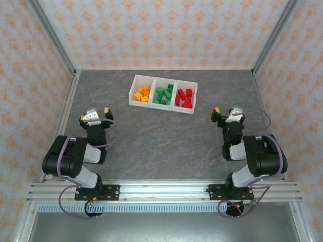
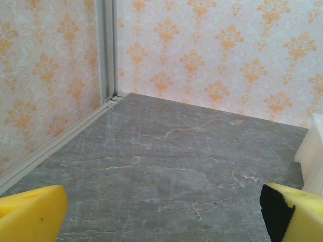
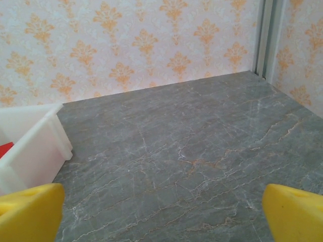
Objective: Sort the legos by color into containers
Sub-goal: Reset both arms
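Observation:
The containers point(image 1: 151, 105) are one white tray of three compartments at the back middle of the table. Orange legos point(image 1: 143, 93) lie in its left compartment, green legos point(image 1: 164, 94) in the middle one and red legos point(image 1: 184, 97) in the right one. My left gripper point(image 1: 95, 114) hovers near the left side, open and with nothing in it, well short of the tray. In the left wrist view its yellow fingertips point(image 2: 30, 214) stand wide apart over bare table. My right gripper point(image 1: 227, 112) is open and holds nothing, to the right of the tray. A red lego point(image 3: 4, 149) peeks over the tray wall point(image 3: 35, 151).
The grey marble-patterned tabletop point(image 1: 161, 146) is bare between the arms and the tray. Patterned walls with metal corner posts point(image 2: 106, 50) close in the back and sides. The tray's corner point(image 2: 315, 151) shows at the right edge of the left wrist view.

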Action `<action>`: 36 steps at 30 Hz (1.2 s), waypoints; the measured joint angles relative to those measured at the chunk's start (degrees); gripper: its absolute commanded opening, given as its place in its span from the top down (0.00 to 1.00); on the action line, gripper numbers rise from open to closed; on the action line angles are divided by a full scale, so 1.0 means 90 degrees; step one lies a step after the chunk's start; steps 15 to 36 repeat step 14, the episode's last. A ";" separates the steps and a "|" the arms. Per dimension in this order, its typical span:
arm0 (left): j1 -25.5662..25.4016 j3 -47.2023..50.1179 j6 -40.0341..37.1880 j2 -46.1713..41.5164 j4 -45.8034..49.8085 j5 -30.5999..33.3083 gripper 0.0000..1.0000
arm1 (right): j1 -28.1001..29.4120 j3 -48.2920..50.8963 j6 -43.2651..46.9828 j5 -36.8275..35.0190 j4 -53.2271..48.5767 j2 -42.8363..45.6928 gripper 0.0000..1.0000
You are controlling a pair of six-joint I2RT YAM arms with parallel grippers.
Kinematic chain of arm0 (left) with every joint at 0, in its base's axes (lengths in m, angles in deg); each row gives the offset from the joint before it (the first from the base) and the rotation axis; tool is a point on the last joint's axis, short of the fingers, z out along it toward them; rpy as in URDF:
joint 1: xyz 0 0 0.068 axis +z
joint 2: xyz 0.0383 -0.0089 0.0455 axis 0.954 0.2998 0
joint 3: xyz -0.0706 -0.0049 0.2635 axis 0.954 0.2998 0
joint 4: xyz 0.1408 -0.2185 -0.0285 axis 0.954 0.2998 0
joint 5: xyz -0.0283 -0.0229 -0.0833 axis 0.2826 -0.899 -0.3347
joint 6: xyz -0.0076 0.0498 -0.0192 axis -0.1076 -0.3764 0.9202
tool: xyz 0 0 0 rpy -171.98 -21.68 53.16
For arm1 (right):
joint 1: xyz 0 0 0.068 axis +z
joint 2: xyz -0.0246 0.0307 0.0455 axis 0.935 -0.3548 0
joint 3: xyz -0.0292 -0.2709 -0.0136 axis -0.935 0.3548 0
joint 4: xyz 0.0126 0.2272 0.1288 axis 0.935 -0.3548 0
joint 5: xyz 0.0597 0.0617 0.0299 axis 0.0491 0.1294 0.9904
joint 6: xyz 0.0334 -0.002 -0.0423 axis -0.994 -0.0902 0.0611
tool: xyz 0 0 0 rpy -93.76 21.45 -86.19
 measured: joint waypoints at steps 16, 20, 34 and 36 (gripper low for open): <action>-0.0005 -0.0080 -0.0002 0.0000 0.0197 0.0046 0.01 | 0.0000 -0.0041 -0.0029 0.0005 -0.0330 -0.0002 0.00; -0.0005 -0.0080 -0.0002 0.0000 0.0197 0.0046 0.01 | 0.0000 -0.0041 -0.0029 0.0005 -0.0330 -0.0002 0.00; -0.0005 -0.0080 -0.0002 0.0000 0.0197 0.0046 0.01 | 0.0000 -0.0041 -0.0029 0.0005 -0.0330 -0.0002 0.00; -0.0005 -0.0080 -0.0002 0.0000 0.0197 0.0046 0.01 | 0.0000 -0.0041 -0.0029 0.0005 -0.0330 -0.0002 0.00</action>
